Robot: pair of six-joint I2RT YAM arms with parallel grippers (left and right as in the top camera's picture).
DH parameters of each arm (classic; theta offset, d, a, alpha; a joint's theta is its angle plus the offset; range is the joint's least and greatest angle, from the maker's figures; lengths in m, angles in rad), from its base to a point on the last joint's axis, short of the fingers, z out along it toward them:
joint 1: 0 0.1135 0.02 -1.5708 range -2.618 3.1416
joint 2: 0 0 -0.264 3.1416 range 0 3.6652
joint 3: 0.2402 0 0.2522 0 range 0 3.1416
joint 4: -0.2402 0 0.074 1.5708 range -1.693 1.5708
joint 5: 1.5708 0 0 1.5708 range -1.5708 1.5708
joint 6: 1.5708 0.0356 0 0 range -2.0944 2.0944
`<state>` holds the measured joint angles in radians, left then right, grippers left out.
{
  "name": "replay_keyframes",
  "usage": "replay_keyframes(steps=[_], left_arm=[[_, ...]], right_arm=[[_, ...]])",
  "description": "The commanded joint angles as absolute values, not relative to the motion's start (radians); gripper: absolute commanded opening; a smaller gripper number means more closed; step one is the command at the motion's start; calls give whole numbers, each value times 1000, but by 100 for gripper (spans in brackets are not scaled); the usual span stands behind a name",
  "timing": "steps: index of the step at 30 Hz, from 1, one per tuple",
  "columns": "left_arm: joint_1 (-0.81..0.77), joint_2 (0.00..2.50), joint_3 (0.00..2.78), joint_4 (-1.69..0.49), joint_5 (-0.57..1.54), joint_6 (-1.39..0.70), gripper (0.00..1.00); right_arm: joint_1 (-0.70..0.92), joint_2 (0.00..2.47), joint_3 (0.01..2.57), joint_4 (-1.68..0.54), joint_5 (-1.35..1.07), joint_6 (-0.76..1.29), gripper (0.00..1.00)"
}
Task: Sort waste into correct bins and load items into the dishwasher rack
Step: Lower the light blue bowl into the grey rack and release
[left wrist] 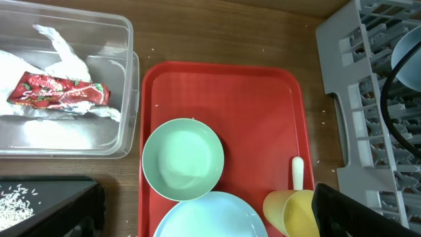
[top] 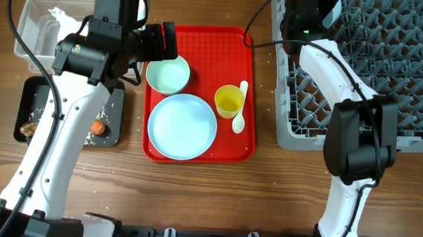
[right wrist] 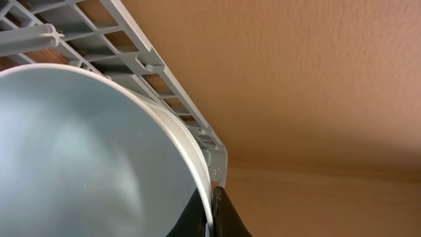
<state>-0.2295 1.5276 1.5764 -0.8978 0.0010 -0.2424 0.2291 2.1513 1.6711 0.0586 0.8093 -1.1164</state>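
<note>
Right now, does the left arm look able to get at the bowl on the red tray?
Probably yes: the left gripper hangs open above the bowl, and nothing covers it.

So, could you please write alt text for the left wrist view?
A red tray holds a pale bowl, blue plate, yellow cup and white spoon; a clear tub with napkin and red wrapper sits left, grey rack right.

Plate (left wrist: 209,220) cut off below; bowl (right wrist: 79,151) fully in frame.
</note>
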Motion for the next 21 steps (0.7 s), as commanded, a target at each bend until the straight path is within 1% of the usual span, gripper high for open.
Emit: replay_keyframes(steps=[1,3,10,14,15,16,17,18,19,20,21], left_arm=[[-227,1534,1576,-896,6,-247,100],[-227,1534,1576,-896,6,-247,100],[-227,1534,1576,-896,6,-247,100],[-227,1534,1576,-896,6,-247,100],[-227,1534,1576,-896,6,-248,100],[-227,1534,1576,-896,6,-247,100],[-227,1534,1576,-896,6,-247,100],[-227,1534,1576,-896,6,-247,100],[-227,1534,1576,-896,6,-247,100],[-227,1534,1576,-896,6,-247,100],[-227,1534,1576,-896,6,-248,100]], right_arm=[[215,2171,1675,54,796,-1105,4],[203,2172,1675,53,757,-1066,4],[196,2200,1675,49,739,-1062,4],[231,2201,1675,-6,738,-1063,4],[242,2201,1675,-14,734,-1063,8],[256,2201,1675,-22,731,-1063,22],[273,2201,1675,-24,732,-1062,25],[294,2201,1675,-24,732,-1063,31],[310,2201,1675,-24,732,-1063,44],[327,2201,1675,-24,732,-1063,51],[340,2201,1675,-24,732,-1063,64]])
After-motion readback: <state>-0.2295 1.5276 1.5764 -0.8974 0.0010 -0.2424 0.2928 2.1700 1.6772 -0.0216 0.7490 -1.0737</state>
